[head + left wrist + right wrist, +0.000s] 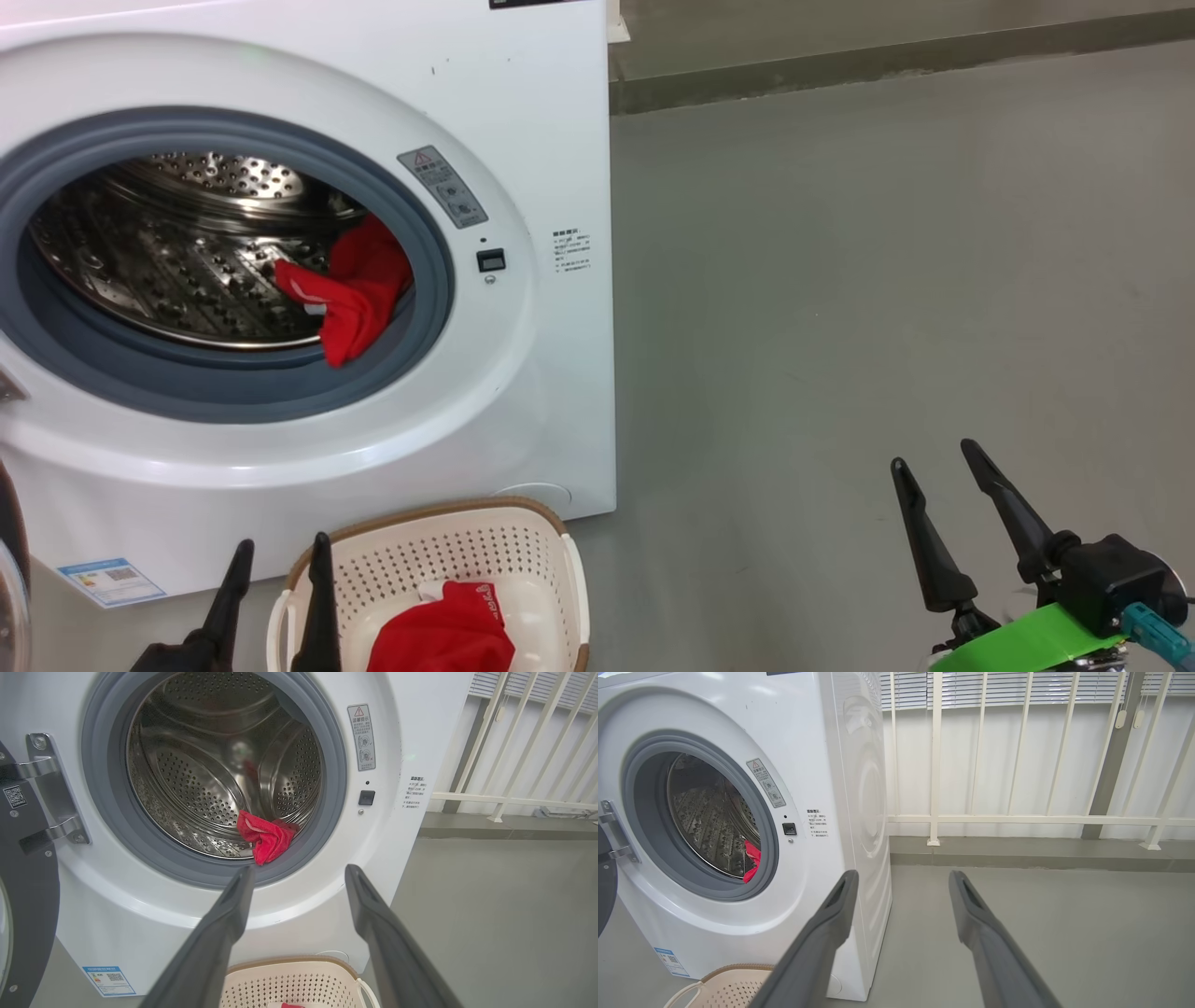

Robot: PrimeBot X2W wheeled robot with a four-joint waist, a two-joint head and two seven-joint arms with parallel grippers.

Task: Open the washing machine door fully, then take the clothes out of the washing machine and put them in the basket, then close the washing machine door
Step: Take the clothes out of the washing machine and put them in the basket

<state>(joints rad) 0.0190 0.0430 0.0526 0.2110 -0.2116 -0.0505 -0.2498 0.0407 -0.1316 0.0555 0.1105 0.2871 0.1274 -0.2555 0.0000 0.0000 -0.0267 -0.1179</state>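
The white washing machine (523,140) stands with its door (25,896) swung wide to the left. A red garment (355,289) lies at the drum's lower right, draped over the grey gasket (327,812). Another red garment (443,635) rests in the cream basket (523,532) on the floor in front of the machine. My left gripper (280,551) hangs open and empty just left of the basket, pointing at the drum (299,872). Far to the right, my right gripper (934,453) is open above the floor, holding nothing (901,877).
Grey floor (887,280) spreads to the right of the machine. A white railing (1017,819) with blinds behind it runs along a raised kerb at the back. The door's metal hinge (51,793) sits at the opening's left side.
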